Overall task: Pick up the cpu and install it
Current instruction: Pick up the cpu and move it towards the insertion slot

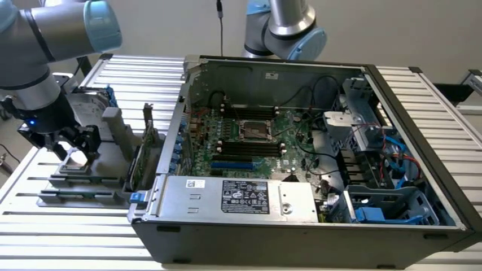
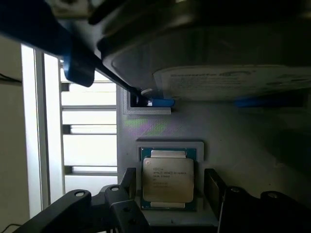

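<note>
Shows the cpu [image 2: 167, 177] lying flat in a grey holder [image 2: 160, 127] outside the computer case [image 1: 226, 240], gripper [image 2: 170, 187] spread wide astride it, gripping nothing. Judged light, rigid, slick-topped, fragile underneath (best pinched by opposite edges).

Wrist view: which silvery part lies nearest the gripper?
The cpu, the small square chip between the fingers of the open gripper; the bigger blue-railed hard drive lies farther off.

cpu [image 2: 167, 179] print unreadable, hard drive [image 2: 209, 48] label blurred
</note>
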Controlling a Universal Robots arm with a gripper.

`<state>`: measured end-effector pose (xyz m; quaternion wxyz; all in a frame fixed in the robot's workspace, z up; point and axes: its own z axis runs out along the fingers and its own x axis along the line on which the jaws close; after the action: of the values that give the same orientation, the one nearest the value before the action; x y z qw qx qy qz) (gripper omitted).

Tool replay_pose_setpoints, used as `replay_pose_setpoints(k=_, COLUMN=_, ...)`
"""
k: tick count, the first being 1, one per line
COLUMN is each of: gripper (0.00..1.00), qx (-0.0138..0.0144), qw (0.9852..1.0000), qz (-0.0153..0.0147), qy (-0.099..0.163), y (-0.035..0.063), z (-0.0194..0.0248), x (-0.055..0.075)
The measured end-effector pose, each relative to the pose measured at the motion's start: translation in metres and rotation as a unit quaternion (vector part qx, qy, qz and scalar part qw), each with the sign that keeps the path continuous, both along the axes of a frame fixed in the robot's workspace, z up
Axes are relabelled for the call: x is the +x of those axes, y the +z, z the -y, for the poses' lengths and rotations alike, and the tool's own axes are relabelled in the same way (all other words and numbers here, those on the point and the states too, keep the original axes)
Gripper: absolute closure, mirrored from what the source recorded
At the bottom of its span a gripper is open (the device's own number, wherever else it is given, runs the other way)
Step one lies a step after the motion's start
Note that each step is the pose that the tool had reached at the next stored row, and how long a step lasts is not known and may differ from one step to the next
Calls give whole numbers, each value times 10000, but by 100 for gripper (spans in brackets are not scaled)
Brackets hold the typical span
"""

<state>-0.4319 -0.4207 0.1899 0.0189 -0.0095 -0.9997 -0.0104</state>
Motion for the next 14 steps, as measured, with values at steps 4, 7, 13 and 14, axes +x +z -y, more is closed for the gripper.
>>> replay_pose_setpoints(k=4, gripper=33, qx=0, qw=10000, qz=1, qy=-11, y=-15, z=4, x=0)
replay_pose_setpoints(k=7, gripper=33, qx=0, qw=10000, qz=1, qy=-15, y=-26, z=5, x=-1)
replay_pose_setpoints(k=13, gripper=33, qx=0, qw=10000, qz=3, qy=-19, y=-51, z=5, x=-1)
replay_pose_setpoints(k=14, gripper=33, qx=0, qw=10000, qz=4, qy=-23, y=-53, z=5, x=-2)
